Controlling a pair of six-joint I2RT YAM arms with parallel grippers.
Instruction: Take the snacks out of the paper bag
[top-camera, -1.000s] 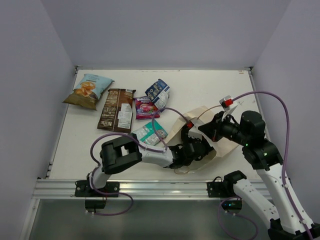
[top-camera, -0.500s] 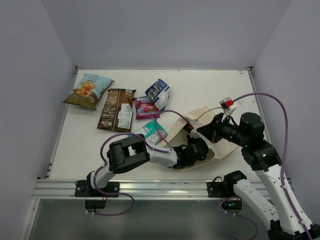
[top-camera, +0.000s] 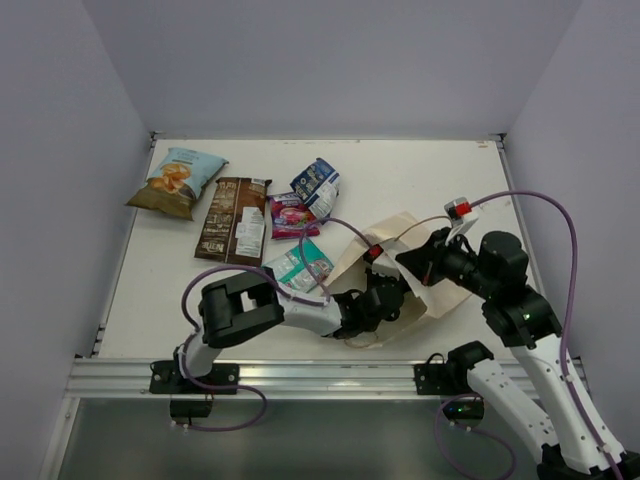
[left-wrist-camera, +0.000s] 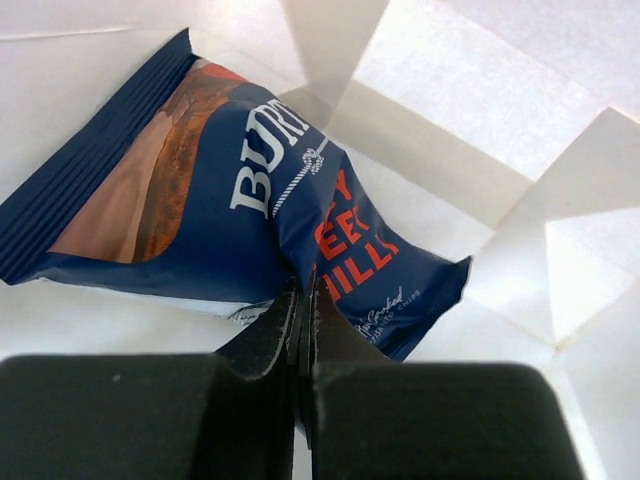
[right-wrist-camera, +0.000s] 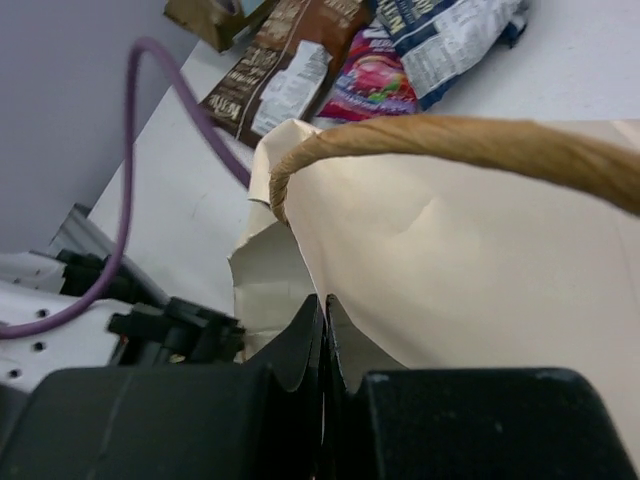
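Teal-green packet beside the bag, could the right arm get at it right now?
Probably not: the right pincer is shut on the paper bag's edge, and the left arm lies between it and the teal-green packet.

The white table (top-camera: 430, 170) fills the middle of the top view. 5 packets lie flat on its upper left part: a light blue-and-tan chip bag (top-camera: 177, 182) furthest left, a long dark brown packet (top-camera: 234, 220) beside it, a magenta packet (top-camera: 291, 215) touching a blue-and-white packet (top-camera: 317, 186), and a teal-green packet (top-camera: 295, 266) below them. The beige paper bag (top-camera: 445, 297) rests on it, right of centre.
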